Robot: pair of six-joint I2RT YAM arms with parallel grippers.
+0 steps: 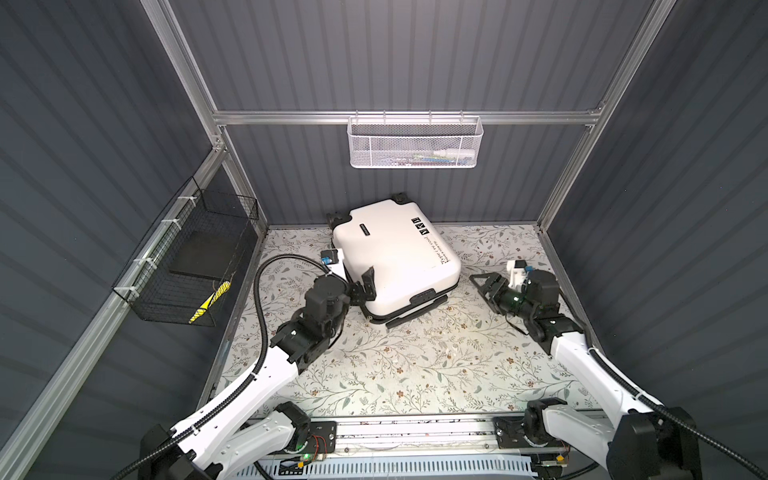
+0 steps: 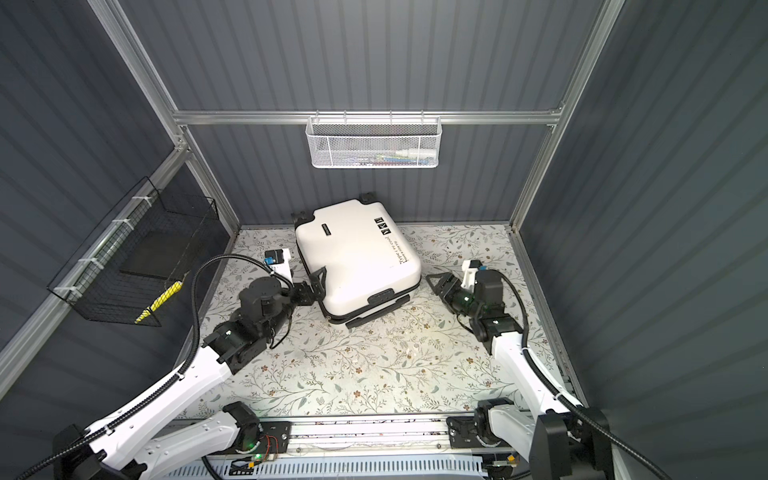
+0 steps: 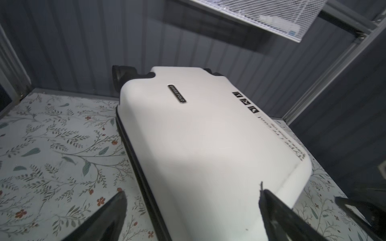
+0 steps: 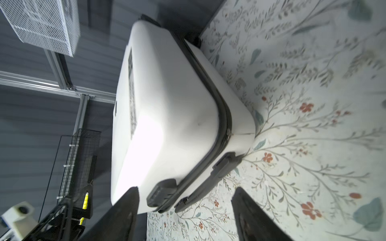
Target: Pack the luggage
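Floral tabletop (image 1: 415,365), shut luggage (image 1: 395,257), left tool (image 1: 368,286) and right tool (image 1: 482,284) spread empty, zipper teeth (image 4: 206,165) clear from right wrist.

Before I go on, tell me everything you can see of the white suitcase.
The luggage is a small white hard-shell case, closed, lying flat and skewed at the back of the floral tabletop. Black wheels sit at its far end, a black carry handle at its near end. A black zipper seam rings it. The top shell bears a nameplate, three square icons and script. The open left gripper overlaps its near-left edge; contact is unclear. The right gripper stands apart.
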